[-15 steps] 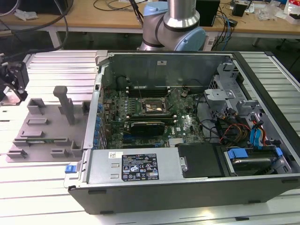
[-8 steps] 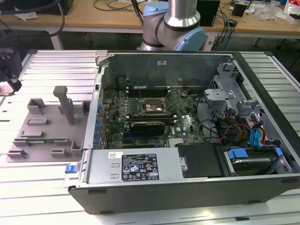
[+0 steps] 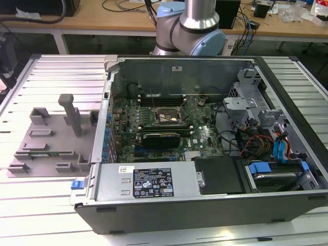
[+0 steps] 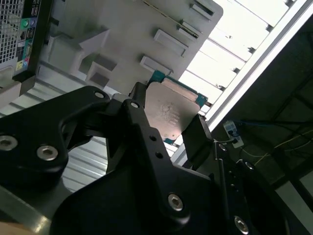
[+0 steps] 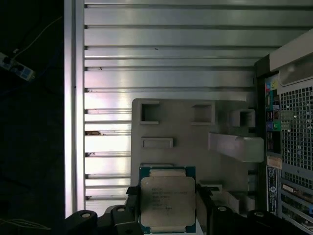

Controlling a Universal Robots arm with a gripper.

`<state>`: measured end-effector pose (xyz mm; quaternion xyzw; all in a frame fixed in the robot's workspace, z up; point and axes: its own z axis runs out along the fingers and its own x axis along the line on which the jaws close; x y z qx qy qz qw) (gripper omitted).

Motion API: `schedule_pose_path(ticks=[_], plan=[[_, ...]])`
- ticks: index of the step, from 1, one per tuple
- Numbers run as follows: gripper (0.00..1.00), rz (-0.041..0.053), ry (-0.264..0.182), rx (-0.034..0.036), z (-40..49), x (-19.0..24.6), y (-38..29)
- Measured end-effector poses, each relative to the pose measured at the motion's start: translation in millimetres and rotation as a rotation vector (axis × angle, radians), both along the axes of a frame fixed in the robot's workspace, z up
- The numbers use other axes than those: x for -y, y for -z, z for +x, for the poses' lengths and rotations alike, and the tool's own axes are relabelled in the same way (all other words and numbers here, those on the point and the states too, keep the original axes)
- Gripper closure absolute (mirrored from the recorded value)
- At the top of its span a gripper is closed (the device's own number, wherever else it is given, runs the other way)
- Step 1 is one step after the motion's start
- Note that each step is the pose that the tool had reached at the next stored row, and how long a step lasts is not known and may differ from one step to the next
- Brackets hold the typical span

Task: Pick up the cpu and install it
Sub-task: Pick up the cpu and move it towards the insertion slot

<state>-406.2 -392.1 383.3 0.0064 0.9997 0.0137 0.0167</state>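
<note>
Cpu (image 5: pixel 167 203) sits clamped between the two black fingers (image 5: pixel 131 208) of the end effector (image 5: pixel 167 215), which is closed on two opposite edges of the chip. In both wrist views the cpu is held over a grey moulded tray (image 5: pixel 186 132), off its surface.

The first wrist view looks straight onto the chip's flat face: a square, silvery metal plate with faint print, framed by a thin teal-green board rim. The second wrist view shows the same chip (image 4: pixel 171 111) tilted and from the side of the end effector (image 4: pixel 168 122), with one finger (image 4: pixel 142 115) against its edge and the teal rim peeking out at the far corner. The plate looks dull and slightly mottled there.

Around the tray (image 4: pixel 122 29) lies the ribbed metal worktop (image 5: pixel 166 44), and beside it both wrist views catch the perforated back panel of a computer case (image 5: pixel 293 122) with coloured ports.

The exterior view adds what the wrist views lack. It shows the case (image 3: pixel 205 205) lying open, with its green board and a black-framed socket (image 3: pixel 165 118) standing bare near the middle. The grey tray (image 3: pixel 51 143) lies on the worktop (image 3: pixel 31 205) at the exterior view's left, just beside the case. The arm (image 3: pixel 197 20) rises behind the case's far wall.
</note>
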Motion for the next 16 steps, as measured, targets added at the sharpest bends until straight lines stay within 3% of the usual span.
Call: schedule_pose_path(ticks=[1, 6, 16], plan=[[0.46, -0.0001, 0.000, 0.0000, 0.0, 0.0, -3.8], [0.46, -0.0004, 0.000, -0.0001, 0.8, -0.1, -3.9], [0.46, -0.0002, 0.000, -0.0001, 14.6, -0.1, -3.9]])
